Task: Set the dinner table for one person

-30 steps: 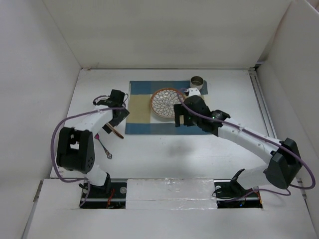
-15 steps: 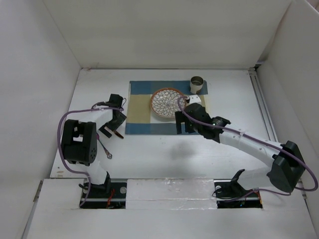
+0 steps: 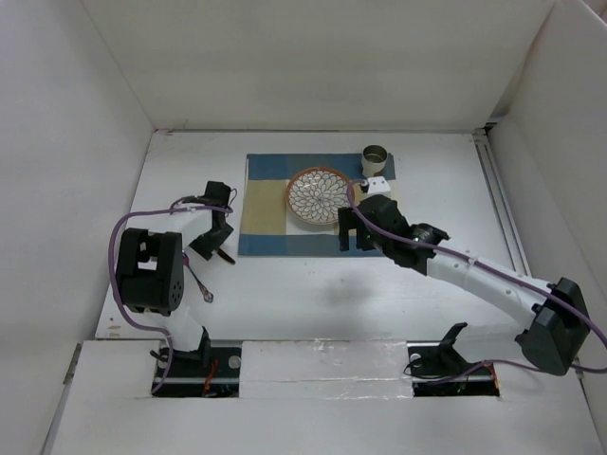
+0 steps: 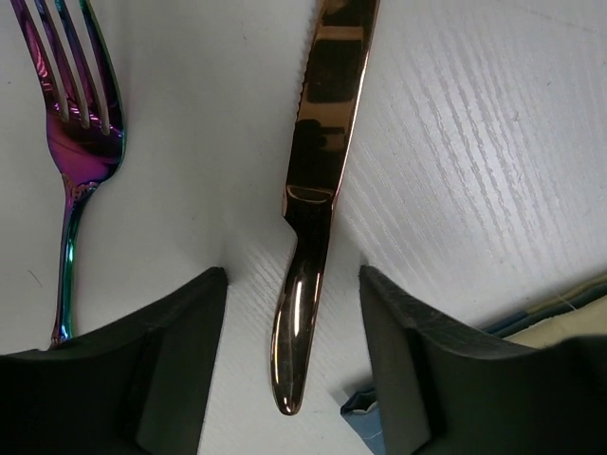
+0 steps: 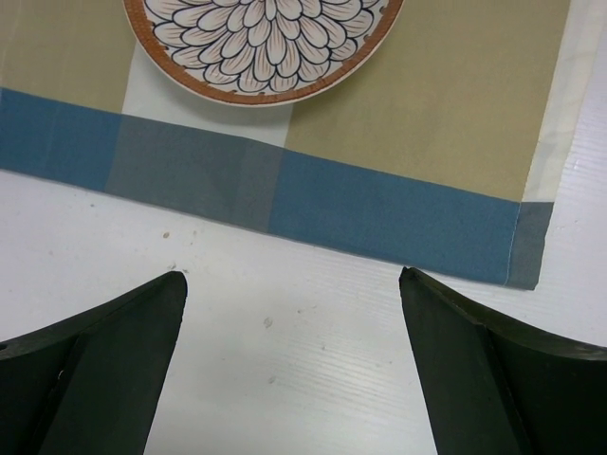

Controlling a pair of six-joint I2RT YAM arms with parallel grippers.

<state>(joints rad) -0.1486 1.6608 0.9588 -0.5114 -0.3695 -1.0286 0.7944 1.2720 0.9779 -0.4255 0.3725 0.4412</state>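
Overhead view: the dinner table (image 3: pixel 313 289), a matte white top, fills the middle of the frame between white side walls, with both arm bases at the bottom edge. A blue-and-beige checked placemat (image 3: pixel 266 204) lies on it just above centre, carrying a round plate (image 3: pixel 318 196) with a petal pattern and a brown rim. A small metal cup (image 3: pixel 377 159) stands at the mat's upper right corner. Left of centre, the left gripper (image 3: pixel 214 245) points down at the table beside the mat's lower left corner. An iridescent fork (image 3: pixel 197 282) lies just below it. Left wrist view: a copper-coloured knife (image 4: pixel 308 190) lies flat on the table (image 4: pixel 474 142), its handle between the two dark fingers (image 4: pixel 185 341). The jaws stand apart, with a strip of white showing on each side of the handle, so nothing is gripped. The fork (image 4: pixel 81 142) lies at the left of that frame, tines at the top. Right of centre in the overhead view, the right gripper (image 3: pixel 353 232) hangs over the mat's lower edge, below the plate. Right wrist view: its jaws are spread wide and empty, one finger (image 5: pixel 104 360) in each lower corner, with bare table (image 5: pixel 285 360) between them. The placemat (image 5: pixel 427 123) and part of the plate (image 5: pixel 266 38) fill the top of that frame.
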